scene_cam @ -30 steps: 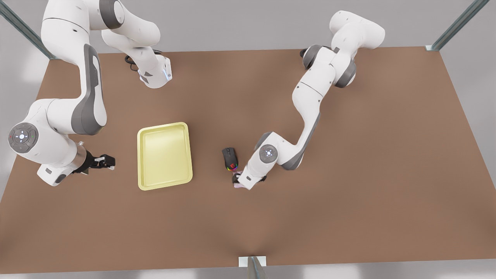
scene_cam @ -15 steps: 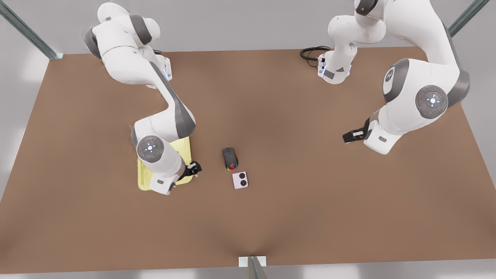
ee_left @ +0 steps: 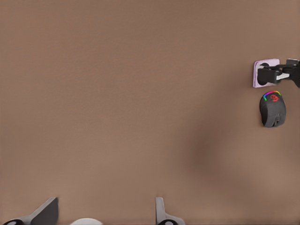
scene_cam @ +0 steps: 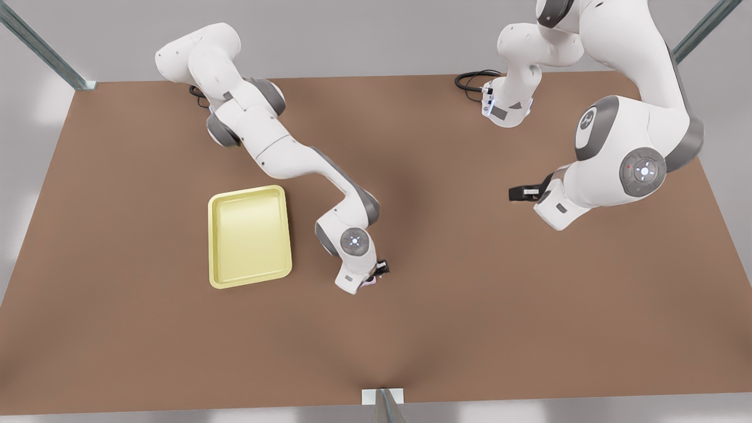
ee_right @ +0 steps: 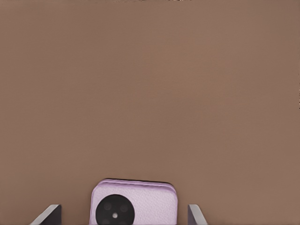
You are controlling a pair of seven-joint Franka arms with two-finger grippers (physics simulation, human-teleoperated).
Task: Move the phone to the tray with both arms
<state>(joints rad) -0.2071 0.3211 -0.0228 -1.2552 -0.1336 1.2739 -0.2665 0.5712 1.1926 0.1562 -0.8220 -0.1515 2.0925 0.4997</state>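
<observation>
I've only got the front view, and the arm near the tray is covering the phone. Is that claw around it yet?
Observer: The right wrist view shows the right claw open, with a finger on either side of the pink phone and a gap on both sides.
Operator: Is anything lying close to the phone?
Observer: Yes. In the left wrist view a black mouse with rainbow lights sits right beside it, not touching.
Operator: And the other claw?
Observer: The left claw waits far from the phone. Its wrist view shows the fingers spread open over bare table.
</observation>
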